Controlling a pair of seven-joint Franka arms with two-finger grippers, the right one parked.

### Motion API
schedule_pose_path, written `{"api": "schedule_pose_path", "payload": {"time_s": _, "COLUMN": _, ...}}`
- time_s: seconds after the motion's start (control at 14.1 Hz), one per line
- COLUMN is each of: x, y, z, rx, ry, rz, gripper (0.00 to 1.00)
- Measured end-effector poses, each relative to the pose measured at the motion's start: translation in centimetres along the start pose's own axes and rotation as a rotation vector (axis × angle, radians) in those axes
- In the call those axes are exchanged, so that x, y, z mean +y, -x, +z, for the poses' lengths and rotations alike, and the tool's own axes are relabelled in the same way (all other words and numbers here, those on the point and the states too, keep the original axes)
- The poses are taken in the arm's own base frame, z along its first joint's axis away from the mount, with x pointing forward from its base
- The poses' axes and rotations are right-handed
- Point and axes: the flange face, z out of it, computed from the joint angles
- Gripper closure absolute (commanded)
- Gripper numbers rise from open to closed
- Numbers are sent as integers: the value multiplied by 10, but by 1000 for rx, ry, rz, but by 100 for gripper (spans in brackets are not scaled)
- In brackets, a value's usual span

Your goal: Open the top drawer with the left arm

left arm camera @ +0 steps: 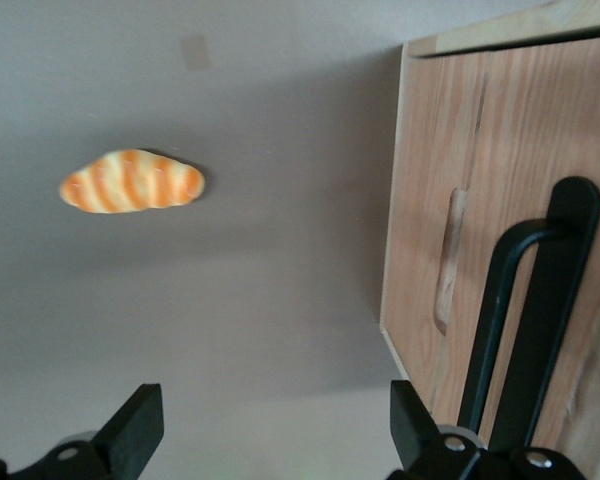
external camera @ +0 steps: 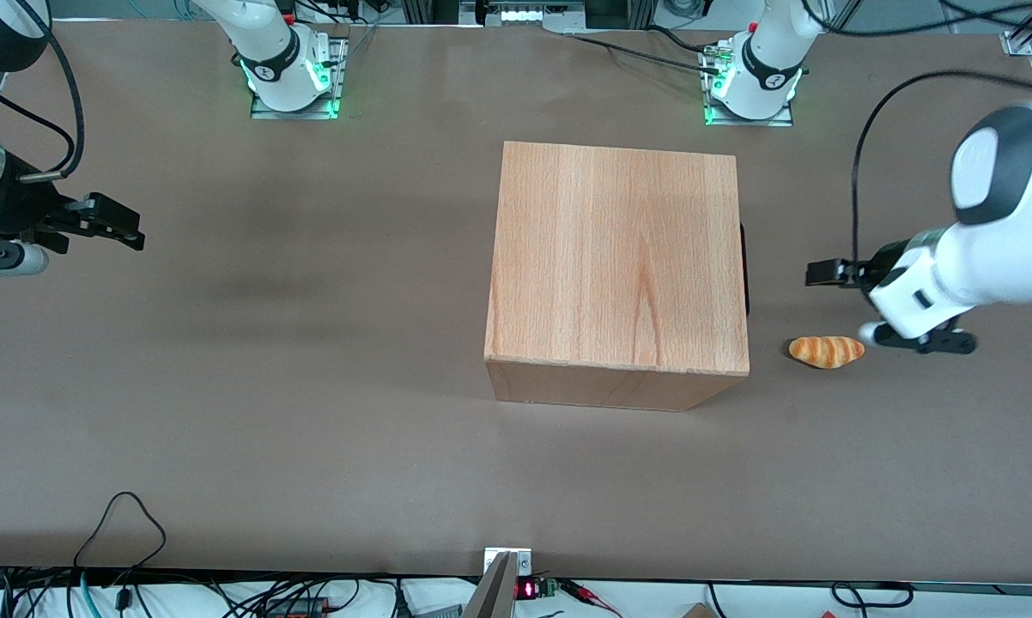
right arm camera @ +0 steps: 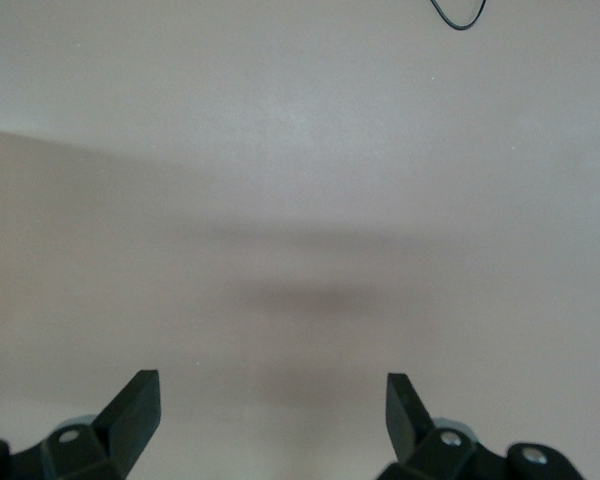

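Large plain wooden cabinet box (external camera: 616,266) mid-table. My glossy white left arm (external camera: 988,249) at working-arm end. Top drawer (left arm camera: 500,250) flush in box front — slim black bar handle (left arm camera: 528,320) facing me. My slim black gripper (left arm camera: 270,425) spread wide, empty, near drawer front. Small orange striped bread roll (external camera: 826,350) beside gripper.

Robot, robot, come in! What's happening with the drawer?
Gripper open, facing the cabinet front. Top drawer shut, handle ungrabbed. Bread roll beside gripper, off the path.
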Motion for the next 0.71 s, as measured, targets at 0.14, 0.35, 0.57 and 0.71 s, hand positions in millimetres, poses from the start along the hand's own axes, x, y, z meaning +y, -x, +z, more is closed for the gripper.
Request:
{"api": "schedule_pose_path", "payload": {"time_s": 0.14, "x": 2, "y": -8, "z": 16, "rx": -28, "ry": 46, "rz": -4, "gripper": 0}}
{"api": "schedule_pose_path", "payload": {"time_s": 0.35, "x": 4, "y": -12, "z": 25, "rx": -47, "ry": 76, "rz": -5, "gripper": 0}}
{"api": "schedule_pose_path", "payload": {"time_s": 0.57, "x": 11, "y": -10, "z": 28, "rx": -72, "ry": 124, "rz": -2, "gripper": 0}}
{"api": "schedule_pose_path", "payload": {"time_s": 0.71, "x": 16, "y": -8, "z": 29, "rx": -88, "ry": 131, "rz": 6, "gripper": 0}}
